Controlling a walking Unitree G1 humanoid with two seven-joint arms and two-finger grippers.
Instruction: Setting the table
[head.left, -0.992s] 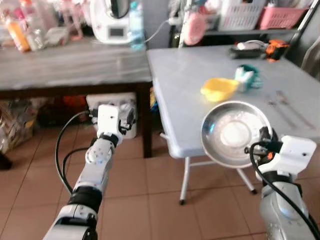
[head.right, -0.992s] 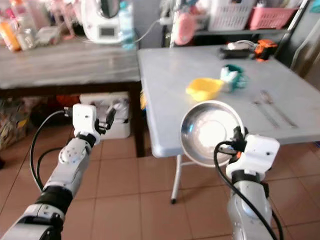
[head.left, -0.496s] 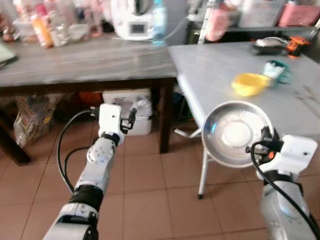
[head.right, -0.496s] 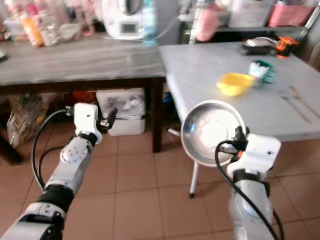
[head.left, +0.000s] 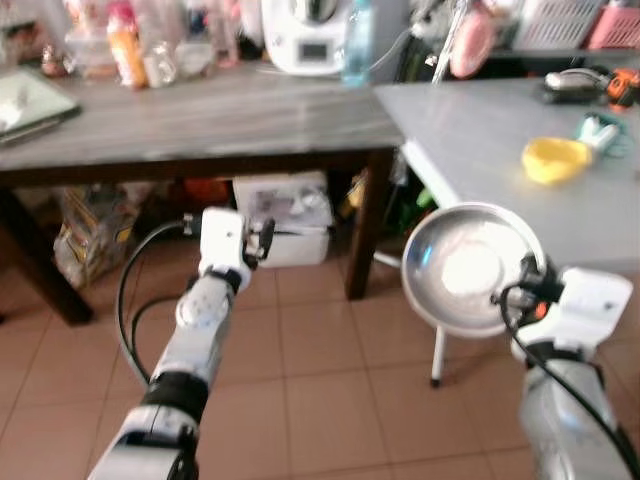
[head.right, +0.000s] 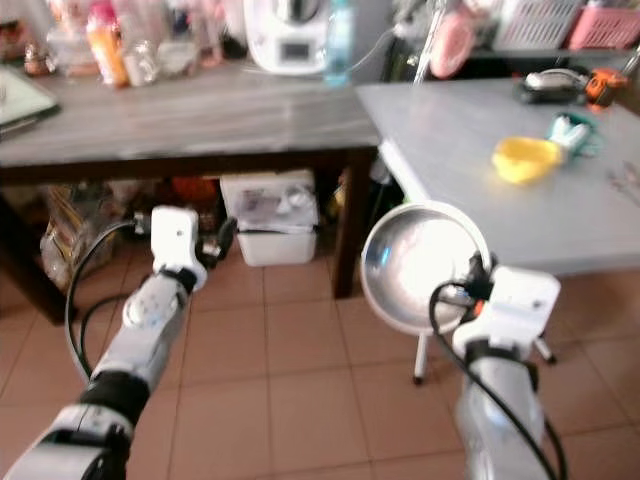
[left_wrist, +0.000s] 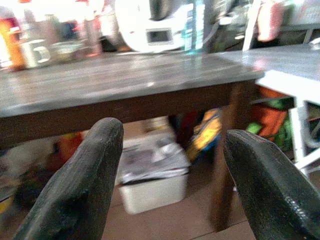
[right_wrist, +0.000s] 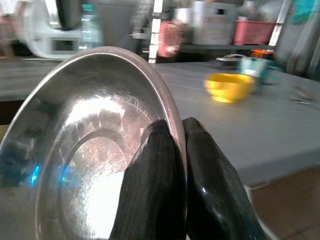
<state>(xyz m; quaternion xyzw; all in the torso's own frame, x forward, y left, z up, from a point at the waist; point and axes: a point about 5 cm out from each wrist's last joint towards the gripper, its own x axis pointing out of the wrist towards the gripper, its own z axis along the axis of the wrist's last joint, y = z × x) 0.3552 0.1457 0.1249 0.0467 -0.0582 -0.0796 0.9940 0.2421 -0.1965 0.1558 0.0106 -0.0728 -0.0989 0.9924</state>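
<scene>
A shiny steel bowl (head.left: 470, 268) stands on edge in the air, its hollow facing me, with my right gripper (right_wrist: 179, 150) shut on its rim. It hangs over the tiled floor, just in front of the near corner of the pale grey table (head.left: 500, 160). On that table sit a yellow bowl (head.left: 556, 158) and a teal and white cup (head.left: 600, 131). My left gripper (left_wrist: 170, 165) is open and holds nothing; its arm (head.left: 205, 310) reaches forward low before the dark wooden table (head.left: 200, 125).
The dark table carries bottles (head.left: 125, 45) and a white appliance (head.left: 310, 35). Under it lie a white box (head.left: 285, 215) and bags (head.left: 85, 235). A shelf with baskets (head.right: 600, 25) stands behind the grey table. Brown floor tiles (head.left: 320, 380) lie between me and both tables.
The whole view has swung left, so both tables now lie further right in the picture. Both arms keep their pose, and the bowl stays in the right gripper.
</scene>
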